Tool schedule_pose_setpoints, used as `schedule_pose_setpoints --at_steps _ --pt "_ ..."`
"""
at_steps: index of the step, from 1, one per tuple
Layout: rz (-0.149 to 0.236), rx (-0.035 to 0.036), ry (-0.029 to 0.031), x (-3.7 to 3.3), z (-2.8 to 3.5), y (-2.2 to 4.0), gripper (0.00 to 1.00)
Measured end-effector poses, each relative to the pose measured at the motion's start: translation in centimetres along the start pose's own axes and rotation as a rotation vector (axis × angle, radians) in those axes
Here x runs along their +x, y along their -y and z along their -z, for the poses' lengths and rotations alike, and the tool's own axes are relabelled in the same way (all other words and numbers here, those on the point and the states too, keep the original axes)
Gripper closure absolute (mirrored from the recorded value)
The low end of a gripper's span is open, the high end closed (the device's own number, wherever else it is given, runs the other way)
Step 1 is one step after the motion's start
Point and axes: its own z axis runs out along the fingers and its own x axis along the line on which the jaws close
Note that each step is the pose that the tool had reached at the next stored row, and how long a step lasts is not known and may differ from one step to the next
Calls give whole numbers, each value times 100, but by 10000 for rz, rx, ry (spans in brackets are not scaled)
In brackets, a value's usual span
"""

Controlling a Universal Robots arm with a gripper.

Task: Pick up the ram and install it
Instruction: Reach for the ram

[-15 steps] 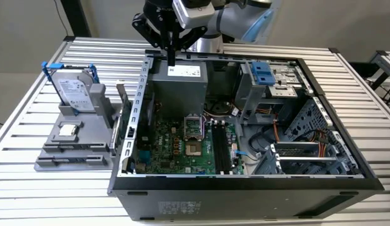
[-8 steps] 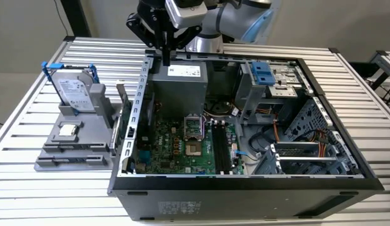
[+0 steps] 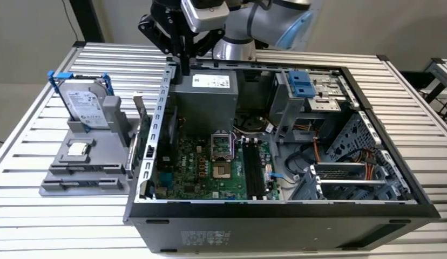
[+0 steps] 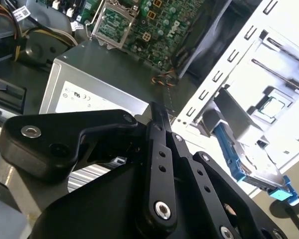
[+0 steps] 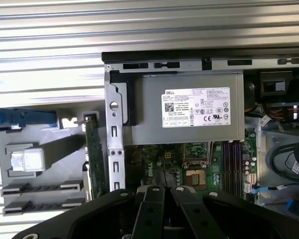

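Ram is not clamped in the fingers [image 4: 159, 149]: they are pressed together and nothing is gripped between them. Where the stick lies cannot be told with certainty. The gripper [image 3: 185, 70] is placed above the rear edge of the open computer case [image 3: 281, 226], with the grey power supply [image 5: 149, 109] just below the fingers. Beyond the fingertips the motherboard [image 5: 159, 159] is seen. To the side of the fingers, outside the case, the grey holder [image 3: 79, 190] is set with the hard drive [image 3: 85, 105] and the green expansion card [image 5: 93, 154].
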Motion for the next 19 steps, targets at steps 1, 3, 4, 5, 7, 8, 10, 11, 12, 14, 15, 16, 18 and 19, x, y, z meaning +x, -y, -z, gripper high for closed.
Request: schedule_pose_setpoints --at_steps 1,3,4,5,7,8,10,11,12,14,15,16,18,19 --pt "0 0 0 11 0 1 100" --pt "0 1 0 34 1 2 100" --pt "0 1 0 46 1 3 100" --pt "0 1 0 57 1 4 100" --pt "1 0 0 79 2 6 100" --pt "0 0 0 91 2 6 100" --pt "0 1 0 113 3 8 100" --pt "1 0 0 123 3 9 100" --pt "0 1 0 135 3 10 100" --pt "0 1 -1 158 4 11 100" --pt "0 1 0 170 4 12 100" --pt "0 1 0 184 5 13 100" --pt "0 1 0 210 5 15 100" --pt "0 1 0 221 5 15 100"
